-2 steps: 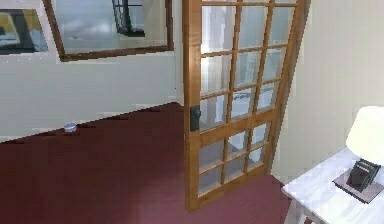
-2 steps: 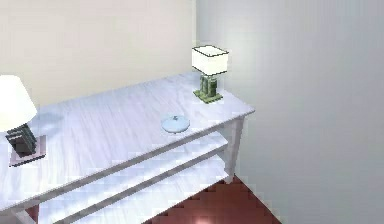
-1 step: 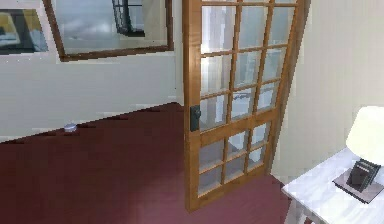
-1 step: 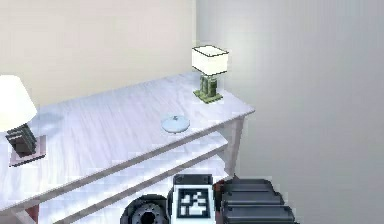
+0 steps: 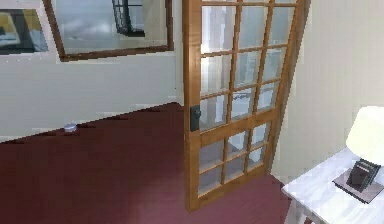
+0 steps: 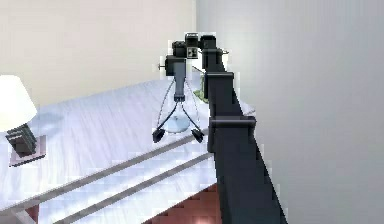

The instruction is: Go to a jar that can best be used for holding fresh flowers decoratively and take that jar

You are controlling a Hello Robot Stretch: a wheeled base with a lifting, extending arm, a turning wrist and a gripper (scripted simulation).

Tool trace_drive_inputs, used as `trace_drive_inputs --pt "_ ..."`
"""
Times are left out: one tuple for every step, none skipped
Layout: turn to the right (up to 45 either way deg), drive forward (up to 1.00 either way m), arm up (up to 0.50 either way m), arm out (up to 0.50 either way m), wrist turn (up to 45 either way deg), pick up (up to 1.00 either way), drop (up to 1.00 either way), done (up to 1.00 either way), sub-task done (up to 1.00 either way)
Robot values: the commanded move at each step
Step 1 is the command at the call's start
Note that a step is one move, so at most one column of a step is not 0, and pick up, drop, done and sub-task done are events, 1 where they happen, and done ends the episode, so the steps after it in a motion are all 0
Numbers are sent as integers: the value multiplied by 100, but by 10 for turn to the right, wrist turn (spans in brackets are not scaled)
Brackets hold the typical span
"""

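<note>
In the arm side view my dark arm (image 6: 232, 130) rises from the bottom edge over a white tabletop (image 6: 110, 125). At its far end the gripper (image 6: 178, 135) hangs with its two thin fingers pointing down toward the table. A pale, glassy rounded shape (image 6: 178, 121) lies between the fingers on or just above the tabletop; I cannot make out whether it is a jar. I cannot tell whether the gripper holds anything. A small greenish thing (image 6: 201, 92) shows beside the arm.
A white-shaded lamp (image 6: 12, 100) on a dark base (image 6: 26, 146) stands at the table's left; the same lamp (image 5: 365, 135) and table (image 5: 320, 190) sit at the forward view's lower right. A wooden glass-paned door (image 5: 235, 95) stands ajar ahead. Dark red floor (image 5: 100, 170) spreads left, with a small object (image 5: 70, 127) by the wall.
</note>
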Motion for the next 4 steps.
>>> trace_drive_inputs --pt "0 0 0 0 450 0 0 0 0" --pt "0 0 0 0 450 0 0 0 0" --pt "0 0 0 0 450 0 0 0 0" --pt "0 0 0 0 300 0 0 0 0"
